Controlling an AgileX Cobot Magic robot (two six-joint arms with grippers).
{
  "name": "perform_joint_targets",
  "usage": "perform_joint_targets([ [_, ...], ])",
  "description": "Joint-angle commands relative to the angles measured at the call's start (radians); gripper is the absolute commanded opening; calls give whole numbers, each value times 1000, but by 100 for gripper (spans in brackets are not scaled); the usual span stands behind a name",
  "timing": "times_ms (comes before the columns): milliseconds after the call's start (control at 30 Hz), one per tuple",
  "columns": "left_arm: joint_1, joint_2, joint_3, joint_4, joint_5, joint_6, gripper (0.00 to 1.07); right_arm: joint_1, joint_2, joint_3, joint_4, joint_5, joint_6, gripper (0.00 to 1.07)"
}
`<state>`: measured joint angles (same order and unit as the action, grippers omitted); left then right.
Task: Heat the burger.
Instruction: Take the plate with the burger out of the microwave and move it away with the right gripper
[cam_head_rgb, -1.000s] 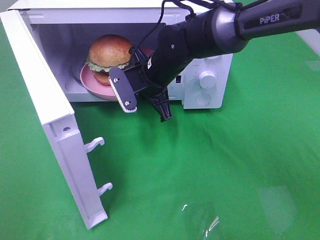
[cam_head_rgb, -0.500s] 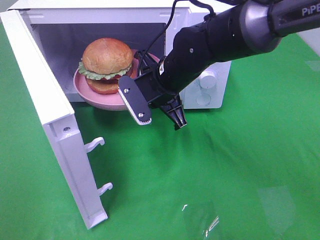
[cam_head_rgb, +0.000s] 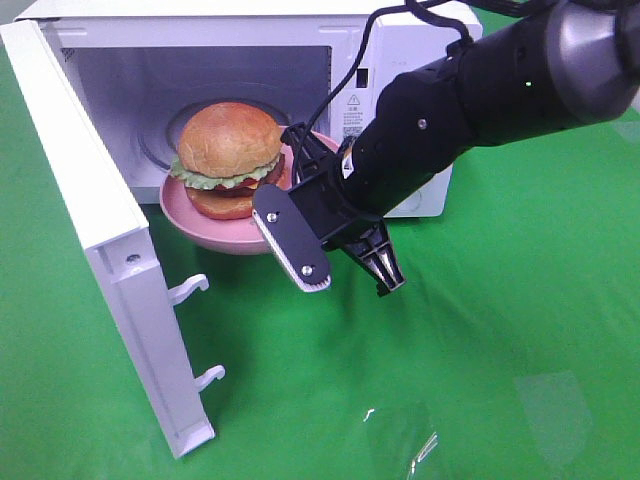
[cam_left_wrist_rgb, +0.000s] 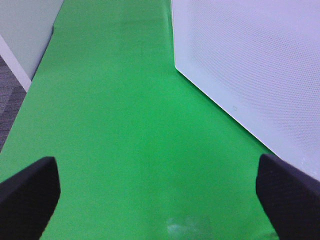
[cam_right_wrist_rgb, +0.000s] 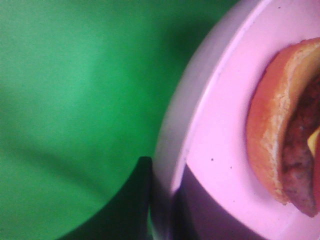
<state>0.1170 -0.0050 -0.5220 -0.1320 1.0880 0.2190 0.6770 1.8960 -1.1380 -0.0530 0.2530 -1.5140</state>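
- The burger (cam_head_rgb: 229, 158) sits on a pink plate (cam_head_rgb: 200, 215), left of centre in the upper half of the high view, at the mouth of the open microwave (cam_head_rgb: 250, 40).
- The plate hangs at the front edge of the oven cavity, partly out over the green worktop (cam_head_rgb: 480, 330); the bun's top is glossy brown, with lettuce and a dark patty showing beneath.
- In the right wrist view the plate rim (cam_right_wrist_rgb: 200, 130) runs across the frame with the burger's cut side (cam_right_wrist_rgb: 280, 135) at the right edge, green cloth beyond.
- The right tool (cam_head_rgb: 345, 270), centre of the high view, is pressed nearly together on the plate's near rim, pinching it; its black arm (cam_head_rgb: 500, 90) comes in from the upper right.
- The microwave door (cam_head_rgb: 110, 260) stands swung wide at the left of the frame, two white latch hooks (cam_head_rgb: 190, 290) on its edge.
- The left tool (cam_left_wrist_rgb: 160, 192) is spread wide, its two dark fingertips (cam_left_wrist_rgb: 30, 190) at the lower corners of its own view, over bare green cloth, with a white perforated panel (cam_left_wrist_rgb: 250, 65) at the upper right.
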Motion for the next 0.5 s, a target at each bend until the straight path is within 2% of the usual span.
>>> perform_joint_targets([
  [33, 3, -18, 2, -7, -13, -1, 100, 0, -79, 59, 6, -84, 29, 0],
  [500, 3, -18, 2, -7, -13, -1, 100, 11, -292, 290, -78, -102, 158, 0],
])
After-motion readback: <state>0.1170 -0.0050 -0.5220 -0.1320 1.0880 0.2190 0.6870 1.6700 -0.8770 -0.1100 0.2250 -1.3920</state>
